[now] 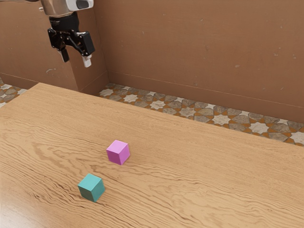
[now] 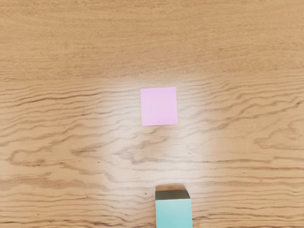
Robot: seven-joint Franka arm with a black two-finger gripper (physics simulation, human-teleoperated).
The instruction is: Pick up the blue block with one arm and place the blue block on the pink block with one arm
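Exterior view showed the wooden tabletop [image 1: 213, 180] as by far the largest thing, its far edge running from the exterior view's left down toward the exterior view's right. Beyond that edge lay a strip of tiled floor [image 1: 190, 111], and behind it rose a brown wall [image 1: 199, 42]. Bare wood spread wide on every side of the two blocks, and both sat well back from the far edge.

My tool [image 1: 76, 58] hung high at the exterior view's upper left, in front of the wall and well above the wood, far from both blocks. Its two fingers stood apart, released, with nothing between them.

The pink block [image 1: 118, 152] rested flat on the tabletop near its middle. The blue block [image 1: 91, 186] rested nearer the camera and a little toward the exterior view's left of the pink one, close by but not touching, with a gap of bare wood between them.

Wrist view looked straight down on the tabletop [image 2: 57, 47]: the pink block [image 2: 158, 106] appeared as a plain square seen top-on, and the blue block [image 2: 174, 213] lay apart from it, one side face showing, with open grain all around both.
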